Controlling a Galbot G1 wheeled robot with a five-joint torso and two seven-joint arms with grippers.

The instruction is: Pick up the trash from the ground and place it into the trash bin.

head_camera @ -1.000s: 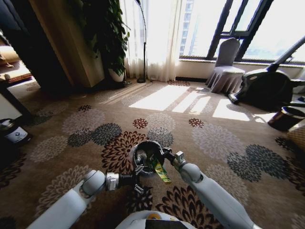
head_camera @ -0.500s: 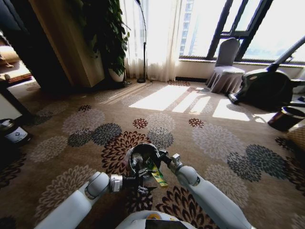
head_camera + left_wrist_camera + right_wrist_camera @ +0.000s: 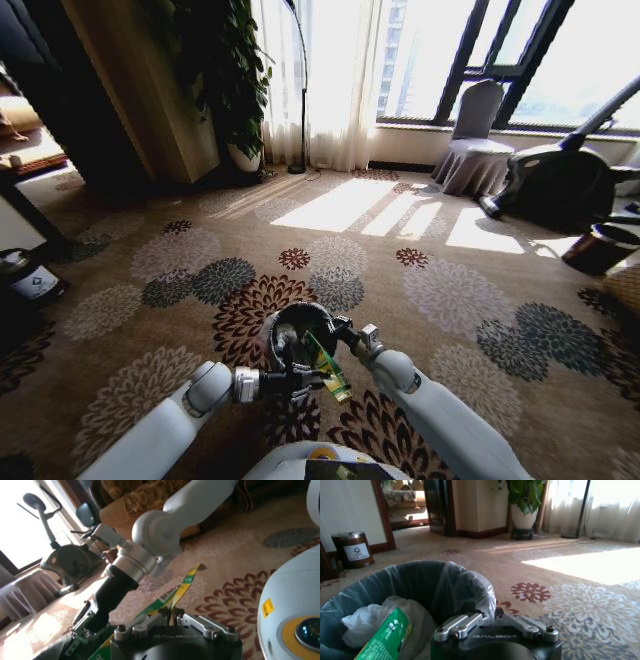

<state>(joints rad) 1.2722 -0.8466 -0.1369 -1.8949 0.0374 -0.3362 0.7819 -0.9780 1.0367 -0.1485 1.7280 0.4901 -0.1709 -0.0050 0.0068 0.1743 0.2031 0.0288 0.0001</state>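
Shifted since a second ago: both arms have hardly moved, and the left gripper has closed on the green-and-yellow wrapper strip (image 3: 329,365).

Item, wrapper strip (image 3: 176,594): long, thin, green with yellow edge and a barcode patch. Held by the left gripper so its lower end hangs over the bin mouth; a green printed end (image 3: 384,636) already sits inside.

Item, trash bin (image 3: 300,328): round, dark, with translucent liner (image 3: 470,588); stands on the flowered carpet (image 3: 450,290) just ahead of the robot. A white plastic bag (image 3: 367,618) lies crumpled within.

Item, left gripper (image 3: 308,378): forearm reaching forward and inward, wrist level, at the bin's near side. Jaws nearly closed, pinching the strip's middle edge-on.

Item, right gripper (image 3: 338,330): elbow bent, forearm angled inward from the right, at the bin's rim. Jaws around the bin's rim in the right wrist view; how tightly, cannot tell.
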